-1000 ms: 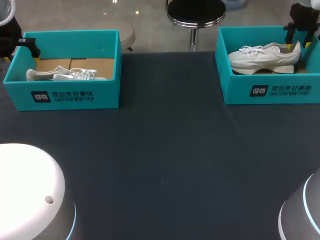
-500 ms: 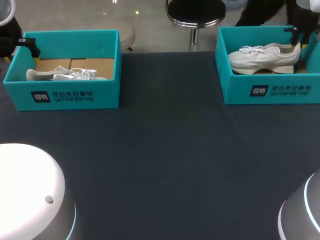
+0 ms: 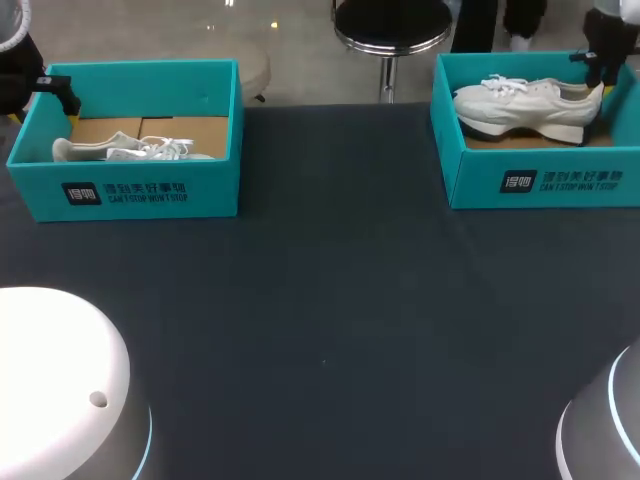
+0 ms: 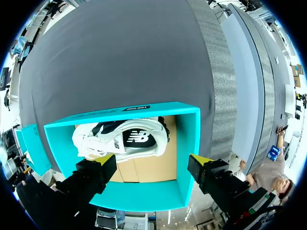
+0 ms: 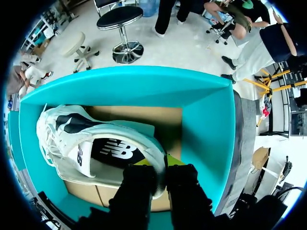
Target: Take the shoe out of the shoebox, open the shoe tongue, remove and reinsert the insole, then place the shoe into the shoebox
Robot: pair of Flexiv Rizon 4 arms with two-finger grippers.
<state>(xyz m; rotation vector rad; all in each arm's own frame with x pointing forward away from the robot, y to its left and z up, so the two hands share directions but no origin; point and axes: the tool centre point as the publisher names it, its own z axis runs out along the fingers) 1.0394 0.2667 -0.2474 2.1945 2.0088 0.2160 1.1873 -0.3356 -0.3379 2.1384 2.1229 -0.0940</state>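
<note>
Grips the shoe (image 3: 525, 105) by the heel with the right gripper (image 5: 165, 170), has it tilted inside the far-right box (image 3: 540, 185), hangs the left gripper (image 4: 151, 160) wide open over the far-left box (image 3: 130, 195), leaves lift-out, tongue, insole and return undone.

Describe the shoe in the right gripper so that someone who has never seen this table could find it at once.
On the dark table stand two teal shoeboxes; take the right shoebox. In it is a white shoe, toe toward the table's middle. Unlike the other shoe, in the left shoebox, which nothing touches, its heel is pinched in the right gripper.
</note>
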